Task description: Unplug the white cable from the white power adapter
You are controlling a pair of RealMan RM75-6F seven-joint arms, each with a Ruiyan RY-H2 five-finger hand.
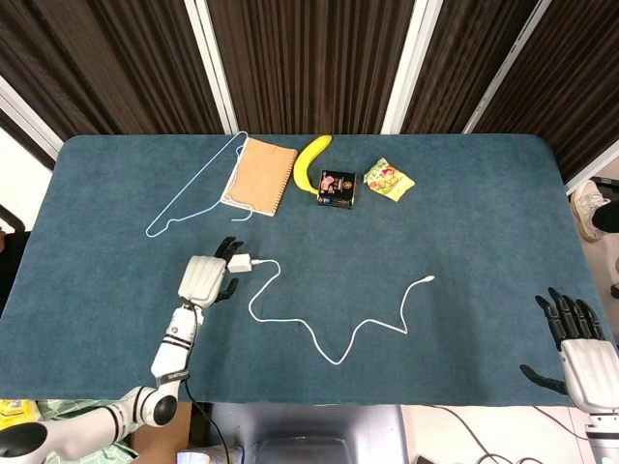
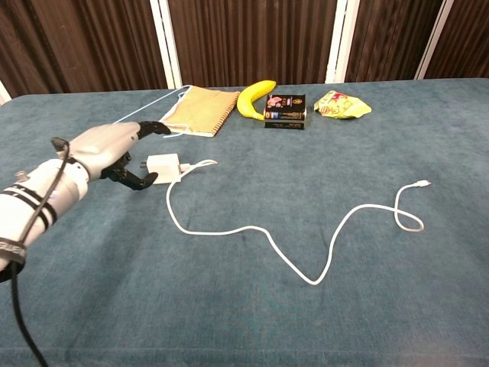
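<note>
The white power adapter (image 1: 239, 262) (image 2: 163, 167) lies left of the table's middle, with the white cable (image 1: 334, 358) (image 2: 229, 232) plugged into its right side. From there the cable snakes right to a free plug end (image 1: 429, 279) (image 2: 421, 183). My left hand (image 1: 206, 278) (image 2: 103, 150) hovers just left of the adapter, fingers spread above it and thumb below, holding nothing. Low at the table's front right edge is my right hand (image 1: 583, 356), fingers apart and empty; the chest view does not show it.
Along the back of the blue table (image 1: 484, 213) lie a light-blue wire hanger (image 1: 193, 188), a brown spiral notebook (image 1: 261, 176) (image 2: 197, 109), a banana (image 1: 309, 162) (image 2: 252, 98), a black box (image 1: 337, 188) (image 2: 285, 107) and a yellow-green snack packet (image 1: 389, 180) (image 2: 342, 105).
</note>
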